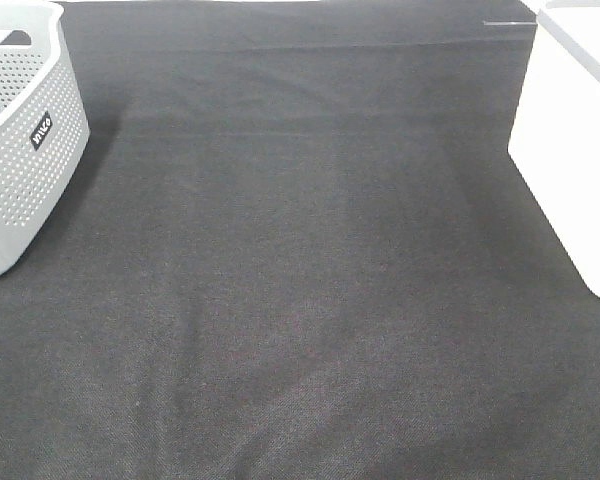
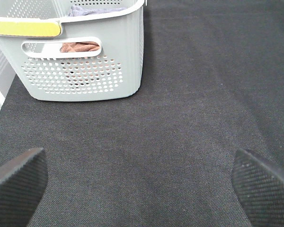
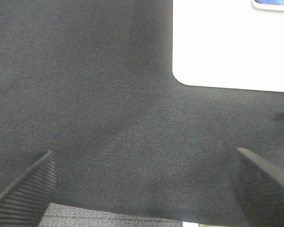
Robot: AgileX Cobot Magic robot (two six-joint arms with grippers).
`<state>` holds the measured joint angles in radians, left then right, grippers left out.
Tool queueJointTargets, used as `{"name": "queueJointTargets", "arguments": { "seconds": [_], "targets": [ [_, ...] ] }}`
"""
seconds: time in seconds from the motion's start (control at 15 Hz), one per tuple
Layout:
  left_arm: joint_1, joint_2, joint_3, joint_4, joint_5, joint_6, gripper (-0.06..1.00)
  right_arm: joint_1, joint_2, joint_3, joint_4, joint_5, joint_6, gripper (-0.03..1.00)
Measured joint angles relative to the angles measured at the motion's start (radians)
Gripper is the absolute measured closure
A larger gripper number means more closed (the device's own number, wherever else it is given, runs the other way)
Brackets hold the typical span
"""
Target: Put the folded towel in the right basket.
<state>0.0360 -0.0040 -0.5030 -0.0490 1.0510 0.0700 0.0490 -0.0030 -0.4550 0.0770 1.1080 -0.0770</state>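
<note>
A grey perforated basket [image 1: 20, 150] stands at the far left of the black cloth. The left wrist view shows it [image 2: 85, 71] with folded towels inside: a brownish one [image 2: 80, 46] behind the handle slot and a grey-blue one [image 2: 97, 9] near the rim. A white basket [image 1: 570, 130] stands at the right edge and also shows in the right wrist view [image 3: 232, 47]. My left gripper [image 2: 142, 189] is open and empty, a short way from the grey basket. My right gripper [image 3: 142, 189] is open and empty over the cloth near the white basket. Neither gripper shows in the high view.
The black cloth [image 1: 300, 280] covers the table between the two baskets. The grey basket has a yellow-green strip [image 2: 26, 29] on its handle. The cloth's edge [image 3: 118, 215] shows in the right wrist view.
</note>
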Motion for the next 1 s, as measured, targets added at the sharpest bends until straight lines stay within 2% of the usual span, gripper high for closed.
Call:
{"name": "queueJointTargets", "arguments": {
  "seconds": [1.0],
  "targets": [
    [0.000, 0.000, 0.000, 0.000, 0.000, 0.000, -0.05, 0.000, 0.000, 0.000, 0.000, -0.001, 0.001, 0.01]
  ]
}}
